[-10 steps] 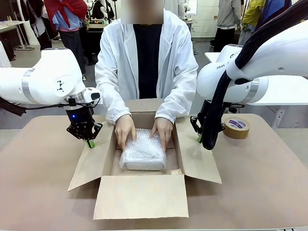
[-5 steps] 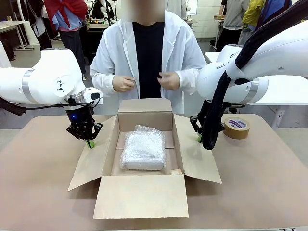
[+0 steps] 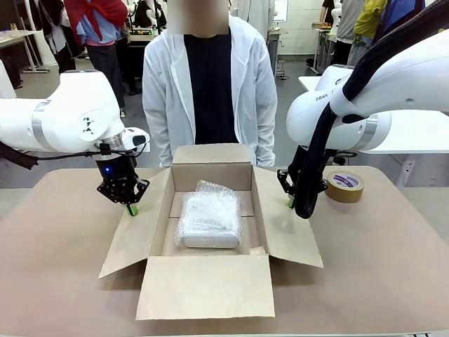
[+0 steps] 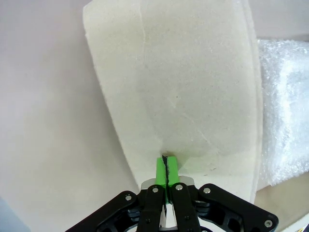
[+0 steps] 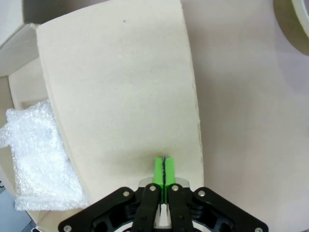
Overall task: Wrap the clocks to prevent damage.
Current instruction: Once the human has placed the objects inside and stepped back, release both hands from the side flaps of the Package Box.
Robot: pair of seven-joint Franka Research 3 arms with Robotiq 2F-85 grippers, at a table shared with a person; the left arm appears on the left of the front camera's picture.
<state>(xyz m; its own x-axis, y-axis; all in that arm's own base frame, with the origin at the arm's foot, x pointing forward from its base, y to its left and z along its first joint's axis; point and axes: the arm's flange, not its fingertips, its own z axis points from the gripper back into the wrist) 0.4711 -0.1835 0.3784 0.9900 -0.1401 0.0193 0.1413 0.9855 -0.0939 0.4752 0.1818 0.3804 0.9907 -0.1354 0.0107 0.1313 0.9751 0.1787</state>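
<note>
The clocks lie as one whitish bubble-wrapped bundle on the floor of the open cardboard box. My left gripper is shut, its green tips resting on the box's left flap. In the left wrist view the left gripper has its pads pressed together on that flap, with the bundle off to the right. My right gripper is shut too, tips on the right flap. The right wrist view shows the right gripper on the flap, the bundle at the left.
A brown tape roll lies on the table at the right, behind my right arm; its edge shows in the right wrist view. The front flap lies flat toward me. A person in a white coat stands behind the box.
The person's hands lifted off the bundle, rose to the chest, then dropped out of sight as the person straightened up. Neither arm nor the bundle has moved.
</note>
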